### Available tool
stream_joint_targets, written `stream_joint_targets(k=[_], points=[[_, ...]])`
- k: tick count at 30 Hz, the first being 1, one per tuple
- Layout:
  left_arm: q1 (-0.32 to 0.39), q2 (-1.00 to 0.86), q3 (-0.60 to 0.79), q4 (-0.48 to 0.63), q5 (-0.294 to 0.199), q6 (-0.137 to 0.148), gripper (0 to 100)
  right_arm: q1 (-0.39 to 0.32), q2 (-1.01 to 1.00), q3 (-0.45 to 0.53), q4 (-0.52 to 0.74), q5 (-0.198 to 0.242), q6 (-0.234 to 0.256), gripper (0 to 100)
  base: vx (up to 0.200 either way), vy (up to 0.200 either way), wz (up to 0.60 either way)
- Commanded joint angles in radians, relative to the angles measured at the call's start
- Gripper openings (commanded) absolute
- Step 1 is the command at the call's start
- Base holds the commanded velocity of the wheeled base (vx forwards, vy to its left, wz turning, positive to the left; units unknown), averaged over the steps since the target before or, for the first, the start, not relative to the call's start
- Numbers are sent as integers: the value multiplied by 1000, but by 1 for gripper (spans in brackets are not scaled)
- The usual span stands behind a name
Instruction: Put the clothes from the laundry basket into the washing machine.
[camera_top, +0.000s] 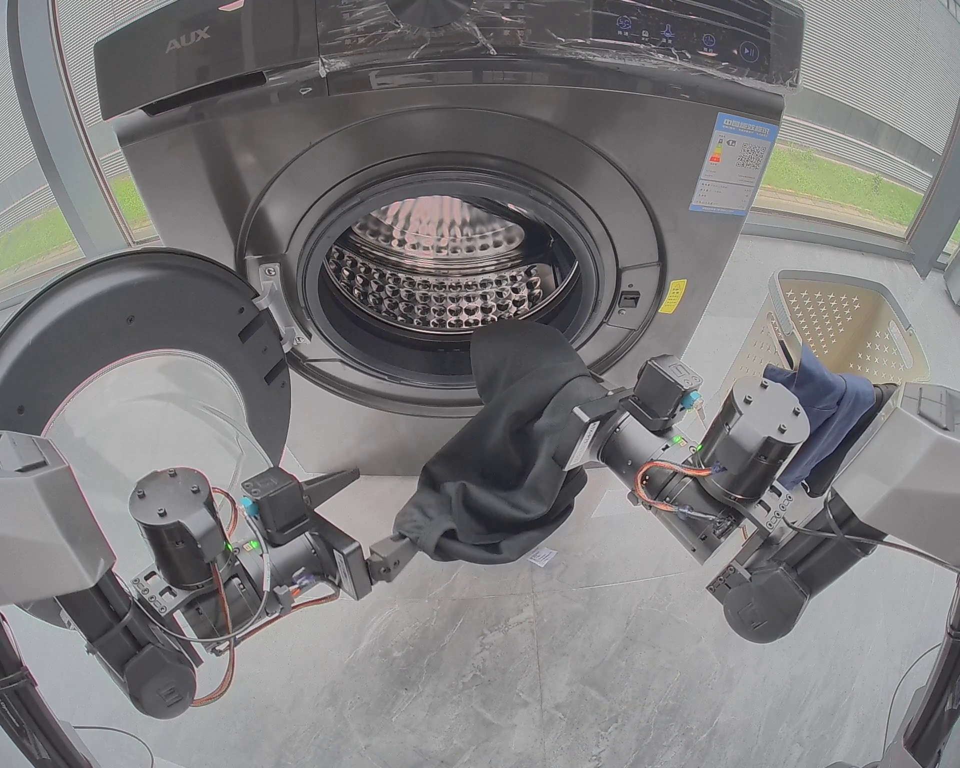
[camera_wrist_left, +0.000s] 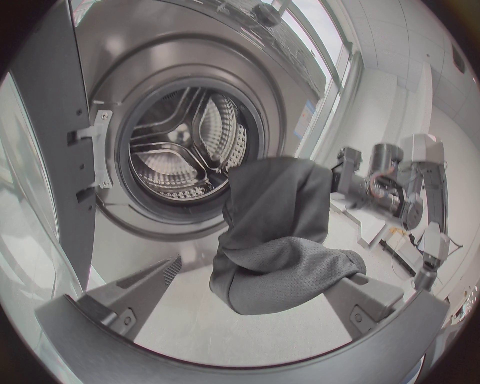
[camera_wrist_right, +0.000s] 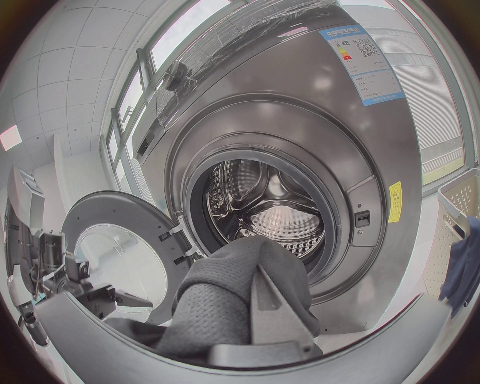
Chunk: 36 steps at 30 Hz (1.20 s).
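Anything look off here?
Minor. The black garment drapes over the right tool, hiding most of it. Its low end rests on one finger of the open left tool, outside the drum. A white scrap lies on the floor beneath.

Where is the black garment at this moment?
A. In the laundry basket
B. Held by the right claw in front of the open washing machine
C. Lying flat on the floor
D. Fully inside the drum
B: the black garment hangs from the right claw, in front of the open mouth of the washing machine.
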Motion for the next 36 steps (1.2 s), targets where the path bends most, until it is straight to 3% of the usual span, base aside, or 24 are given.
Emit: stream_joint_targets(k=[1, 8, 18, 24, 28, 36], points=[[-3, 40, 36, 0, -7, 21, 100, 1, -4, -15, 4, -1, 1, 0, 0, 0, 0], [-16, 55, 92, 0, -13, 32, 100, 1, -3, -30, 5, -1, -1, 0, 0, 0, 0], [-38, 79, 171, 0, -49, 75, 100, -1, -3, -53, 10, -1, 1, 0, 0, 0, 0], [-39, 87, 159, -2, -55, 76, 100, 5, 2, -50, 8, -3, 1, 0, 0, 0, 0], [-64, 81, 96, -2, -50, 66, 100, 11, 0, -47, 10, -3, 2, 0, 0, 0, 0], [-104, 175, -191, -2, -42, 53, 100, 42, 8, -49, 13, -4, 2, 0, 0, 0, 0]])
